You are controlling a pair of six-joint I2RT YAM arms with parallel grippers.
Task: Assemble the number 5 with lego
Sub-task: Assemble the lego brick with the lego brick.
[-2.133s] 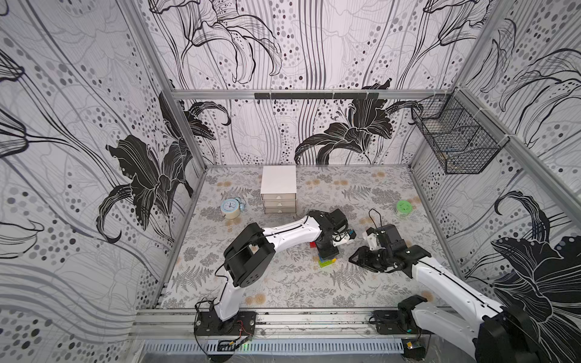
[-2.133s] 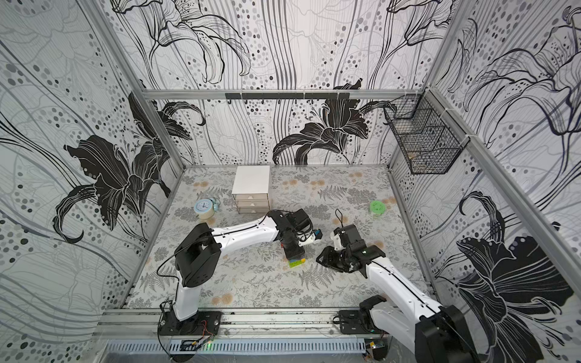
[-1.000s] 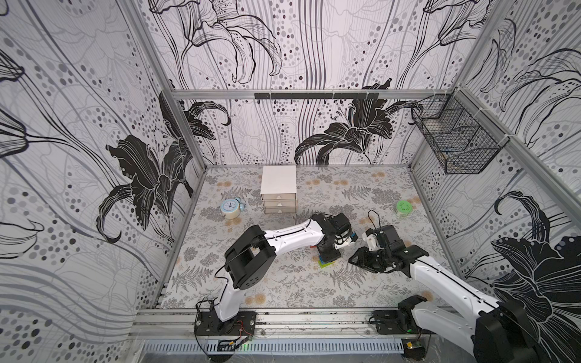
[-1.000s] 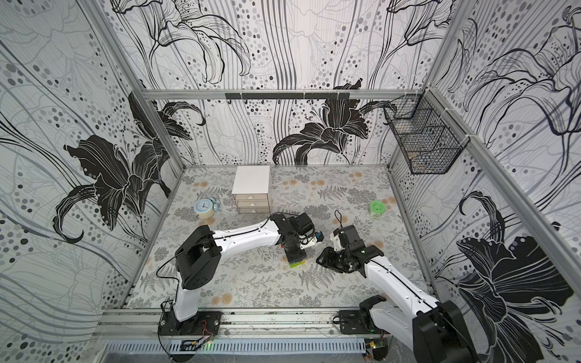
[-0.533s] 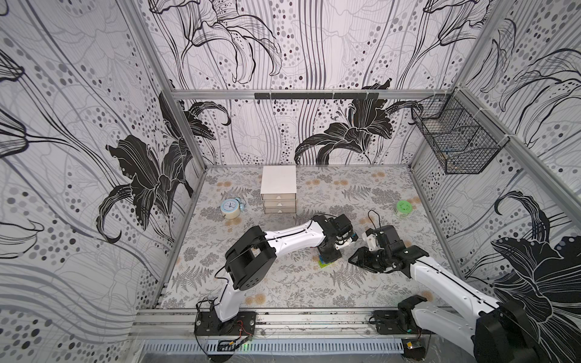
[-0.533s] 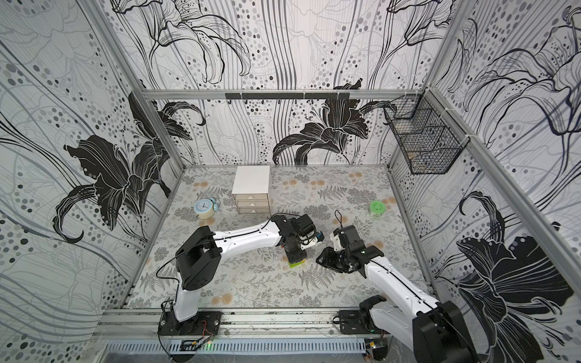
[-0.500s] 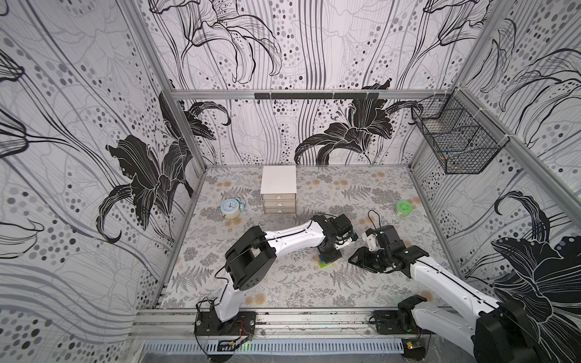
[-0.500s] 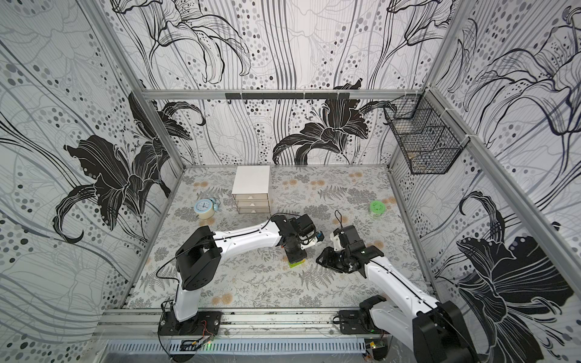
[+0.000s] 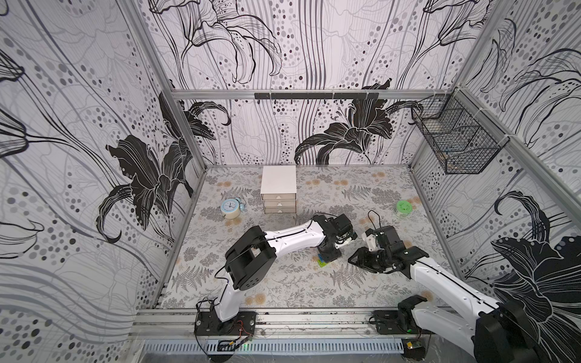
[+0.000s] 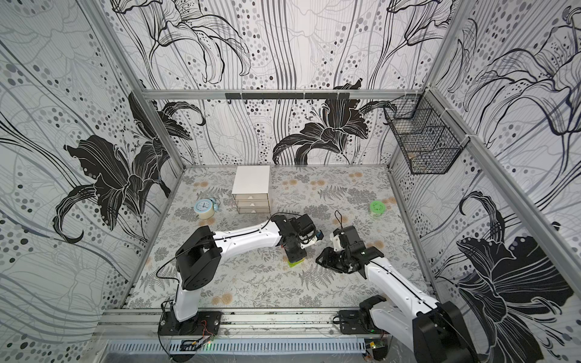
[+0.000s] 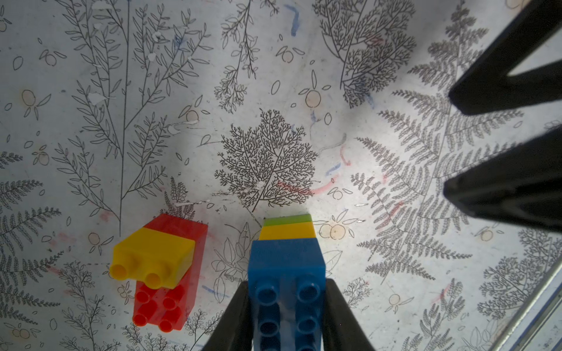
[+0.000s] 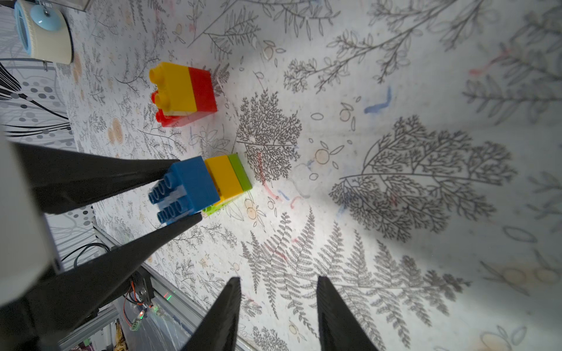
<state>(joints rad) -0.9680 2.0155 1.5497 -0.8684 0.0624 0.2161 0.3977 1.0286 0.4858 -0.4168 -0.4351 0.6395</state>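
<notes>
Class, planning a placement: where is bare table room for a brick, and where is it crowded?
Bare: near strip along front rail; far patch between drawer box and green tub. Crowded: centre, left gripper gripping blue-topped stack, red-yellow stack, right gripper.

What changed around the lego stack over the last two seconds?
The left arm stretched slightly toward the right gripper, pressing over the stack. It now largely hides the red brick in the top views. The left gripper stays shut on the blue brick; nothing was visibly grabbed or released. The right gripper, open and empty, the drawer box and the clock roughly stayed put.
</notes>
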